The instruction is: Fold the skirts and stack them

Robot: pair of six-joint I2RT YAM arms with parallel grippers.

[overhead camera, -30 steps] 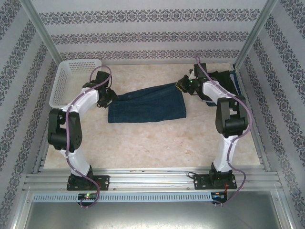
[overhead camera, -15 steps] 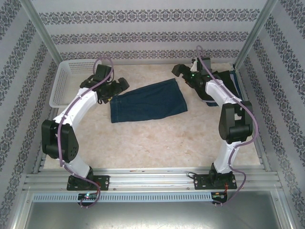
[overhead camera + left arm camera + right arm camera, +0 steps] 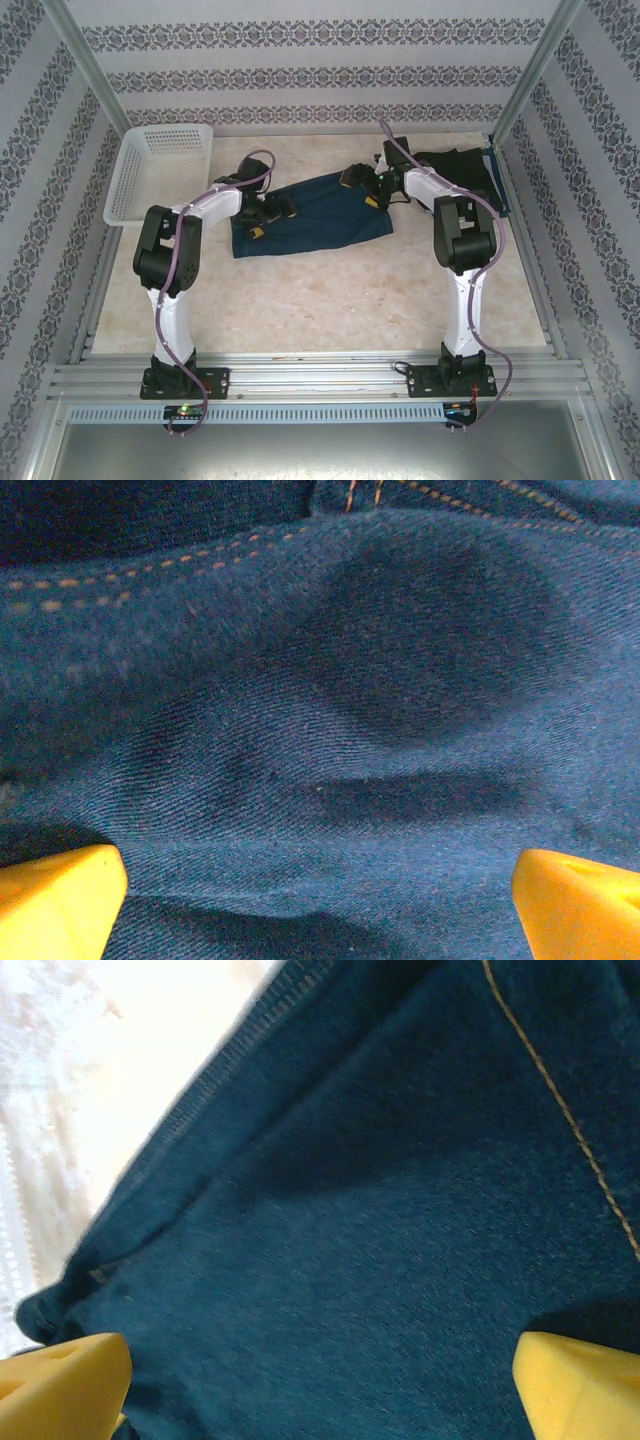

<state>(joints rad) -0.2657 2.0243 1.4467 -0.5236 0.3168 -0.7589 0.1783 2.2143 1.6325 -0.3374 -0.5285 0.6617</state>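
The left claw hangs spread wide, empty, close over the left end of the dark blue denim skirt, which lies flat on the table. The cloth looks soft, light and limp, thicker along its stitched seams; an edge or corner should pinch best. The right claw, likewise wide and empty, hovers over the far right corner.

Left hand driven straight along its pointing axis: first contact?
The denim skirt: the open left hand points squarely into its fabric. The gap looks small, but depth is unclear.
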